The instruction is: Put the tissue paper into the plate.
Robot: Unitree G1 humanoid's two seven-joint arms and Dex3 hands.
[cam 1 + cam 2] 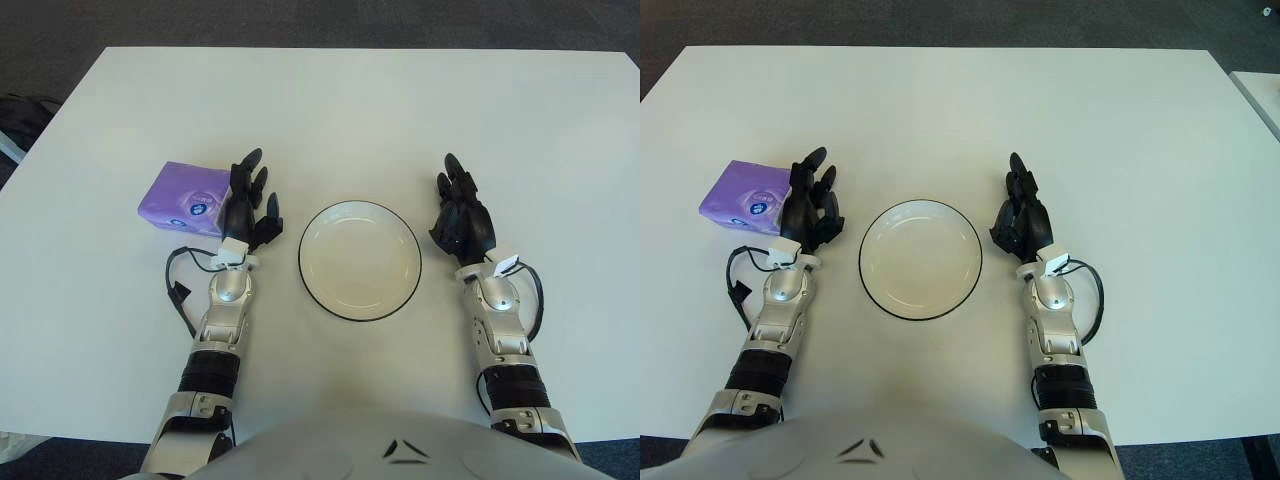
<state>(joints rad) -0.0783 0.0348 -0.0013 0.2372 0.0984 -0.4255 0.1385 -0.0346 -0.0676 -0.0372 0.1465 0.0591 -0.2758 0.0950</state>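
1. Two hands flank the round white plate with a thin dark rim in the left eye view. The black three-fingered left hand shows just beside the right edge of the soft purple pack of tissue paper, fingers extended and apart, holding nothing. The pack lies on the white table, left of the plate and clear of it.
2. Also in this view, the black three-fingered right hand shows right of the plate, fingers loosely extended and empty.
3. In the right eye view the left hand overlaps the pack's near corner; whether they touch I cannot tell. The risk as I judge it: a sideways approach could push the pack away over the smooth tabletop instead of gripping it.
4. The soft wrapper may crumple under three fingers, so a shallow pinch could slip in transit.
5. A low carry could catch the plate's rim and shift it, or leave the pack half over the edge.
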